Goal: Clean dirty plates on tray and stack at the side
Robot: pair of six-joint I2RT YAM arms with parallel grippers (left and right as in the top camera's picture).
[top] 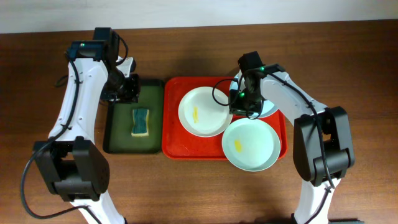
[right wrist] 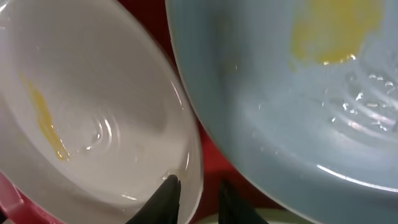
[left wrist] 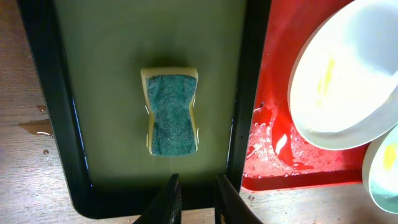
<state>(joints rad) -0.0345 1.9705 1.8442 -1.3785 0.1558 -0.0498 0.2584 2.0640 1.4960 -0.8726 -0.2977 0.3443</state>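
red tray point(top: 171, 143) is seen on the wooden tabletop point(top: 348, 62), with a dark green tray point(top: 118, 134) set just beside its left edge. all three plates are found on the red tray. white plate point(top: 204, 115) is placed at the left, with a yellow smear inside. front pale blue-green plate point(top: 255, 149) is placed at the right front, also smeared yellow, its edge hanging over the tray's front rim. back pale blue-green plate point(top: 268, 112) is at the right rear, mostly hidden under the right arm. a yellow-and-green sponge point(left wrist: 173, 111) is laid flat, green face up, in the middle of the dark green tray. left gripper point(left wrist: 196, 180) is held over one end of the dark green tray, apart from the sponge; its jaws are set narrowly apart with nothing between them. right gripper point(right wrist: 198, 186) is held low between the white plate and the back plate; its jaws are narrowly apart and the white plate's rim is seen running between them, but whether the rim is pinched cannot be told.
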